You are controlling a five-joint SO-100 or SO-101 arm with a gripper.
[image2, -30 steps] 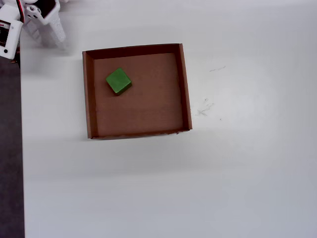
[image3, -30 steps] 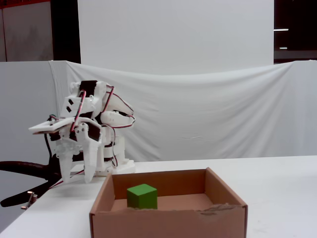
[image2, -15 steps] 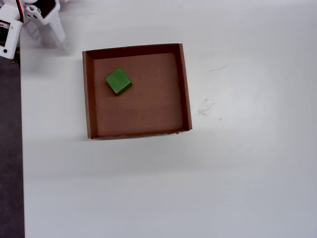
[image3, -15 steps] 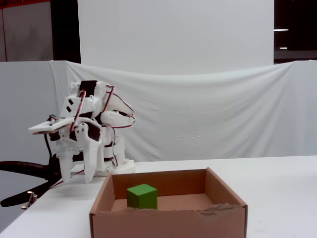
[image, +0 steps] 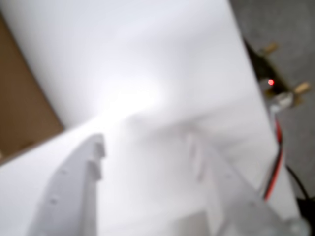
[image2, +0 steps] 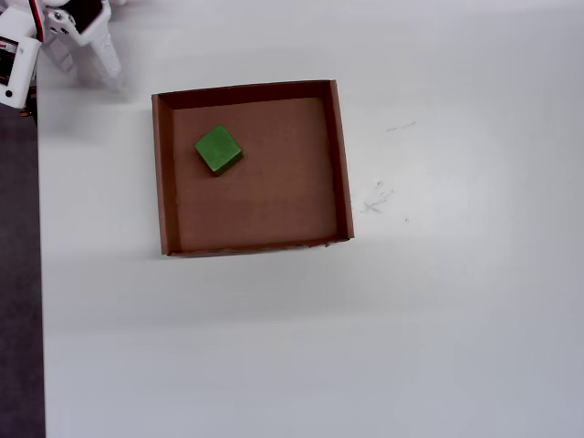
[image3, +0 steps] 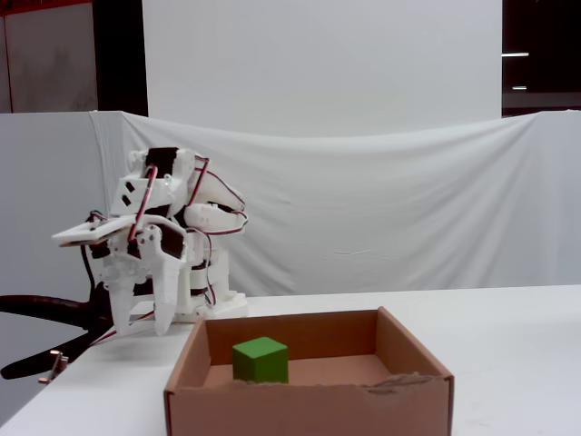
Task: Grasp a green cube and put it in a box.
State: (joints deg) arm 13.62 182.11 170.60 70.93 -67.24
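Inside the box (image2: 341, 155), green cube (image2: 218, 150) – fingers (image3: 163, 307) apart, empty

My wrist view is badly blurred: my hand (image: 147, 157) shows only as two pale fingers, their bases cut off by the bottom edge, and beyond its left finger the box (image: 19, 113) is a brown wedge clipped by the frame. In the overhead view my arm (image2: 55, 36) is cut by the top left corner. In the fixed view the box's front wall (image3: 309, 404) hides the green cube's (image3: 260, 359) base
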